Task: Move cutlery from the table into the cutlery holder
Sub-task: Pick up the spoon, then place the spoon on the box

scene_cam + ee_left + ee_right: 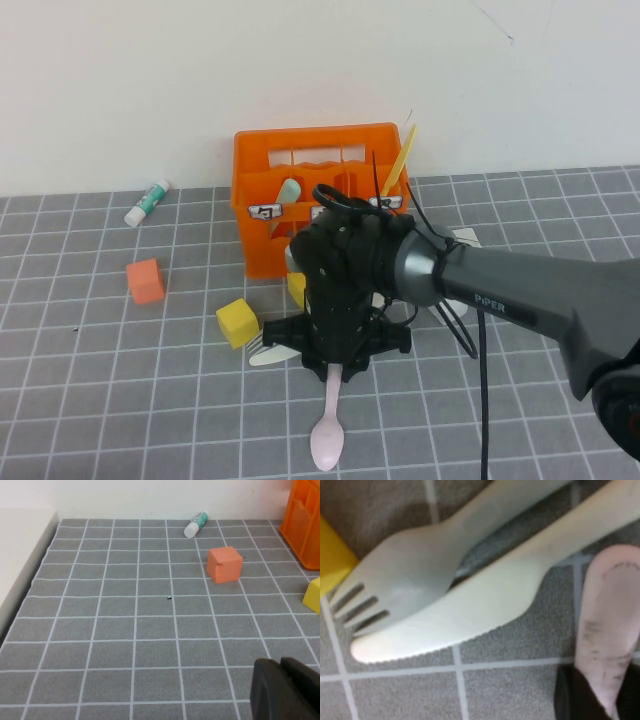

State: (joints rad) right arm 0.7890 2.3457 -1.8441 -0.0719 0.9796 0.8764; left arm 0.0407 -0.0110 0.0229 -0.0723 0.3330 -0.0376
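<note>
Pink plastic fills the right claw [335, 372]: its dark fingers [565, 697] press on both sides of the handle of the pale pink plastic spoon [328, 440], clamped on it low over the grey gridded table [100, 400]. The spoon lies flat, with its bowl sticking out on the robot's side of the claw.

Just to the left of this claw lie the grey plastic fork [410, 575] and the cream-white plastic knife [455, 615]. They rest side by side and touching, the fork's head partly over the knife's serrated blade, and both are apart from the spoon. A yellow cube [237, 322] sits just past the fork's tines, further left of the claw.

Beyond the claw, towards the wall, stands the bright orange slotted plastic crate [262, 240] with three compartments. A mint-green plastic spoon [290, 190] stands in its left compartment. A yellow plastic knife [403, 160] leans out of its right end. Well to the left of the claw are a small orange cube [146, 281] and, nearer the wall, a white-and-green glue stick [148, 203].

The left claw [285, 690] hangs over bare table away from the cutlery, its black fingers pressed together on nothing. The orange cube and glue stick lie ahead of it, well apart from it.
</note>
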